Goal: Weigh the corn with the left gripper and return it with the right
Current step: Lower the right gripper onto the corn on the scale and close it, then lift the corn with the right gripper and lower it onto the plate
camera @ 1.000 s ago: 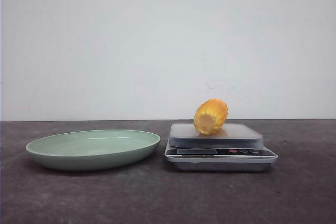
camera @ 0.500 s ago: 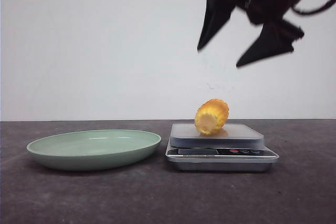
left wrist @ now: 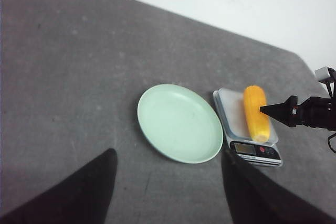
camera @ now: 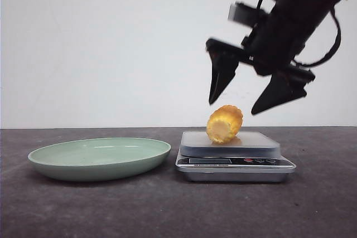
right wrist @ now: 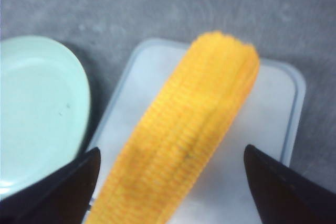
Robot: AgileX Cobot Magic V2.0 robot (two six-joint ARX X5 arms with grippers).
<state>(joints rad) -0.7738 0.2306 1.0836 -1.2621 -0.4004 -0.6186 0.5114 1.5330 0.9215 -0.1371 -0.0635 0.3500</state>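
My right gripper (camera: 231, 104) hangs spread apart directly above the corn (camera: 224, 124), which lies on the scale (camera: 234, 157) toward the table's right edge. My left gripper (left wrist: 168, 182) is apart, holding nothing. Risk: an off-centre closure could roll the corn off the platform.

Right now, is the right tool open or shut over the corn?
Open. The right tool hangs above the corn on the scale, fingers spread wide on either side, touching nothing.
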